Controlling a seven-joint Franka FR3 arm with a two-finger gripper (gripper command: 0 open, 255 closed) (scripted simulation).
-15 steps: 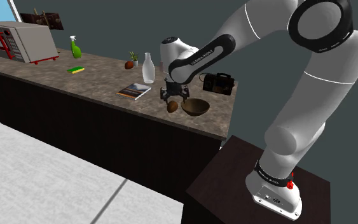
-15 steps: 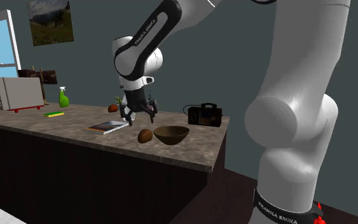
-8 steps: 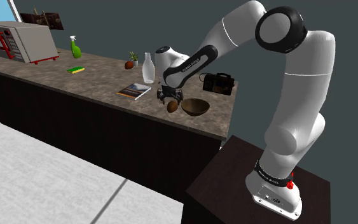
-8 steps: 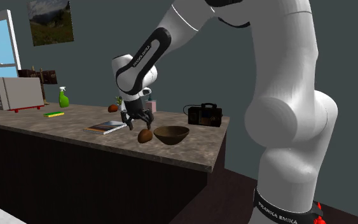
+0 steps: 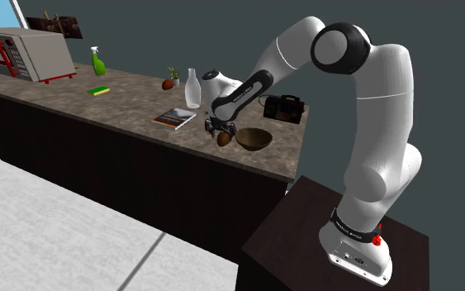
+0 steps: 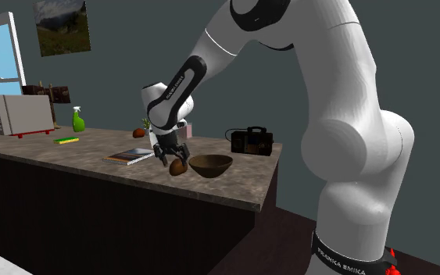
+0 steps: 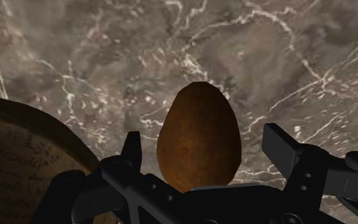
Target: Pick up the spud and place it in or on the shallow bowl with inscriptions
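The gripper (image 7: pixel 206 147) stands wide, one finger on each side of the brown potato (image 7: pixel 198 127) without touching it. The potato lies on the marbled counter (image 5: pixel 123 107), just beside the dark inscribed bowl (image 5: pixel 253 138), at the shoulder view's left of the bowl.

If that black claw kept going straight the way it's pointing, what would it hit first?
The potato, most likely: the gripper straddles it, fingers open, and their tips would then reach the counter.
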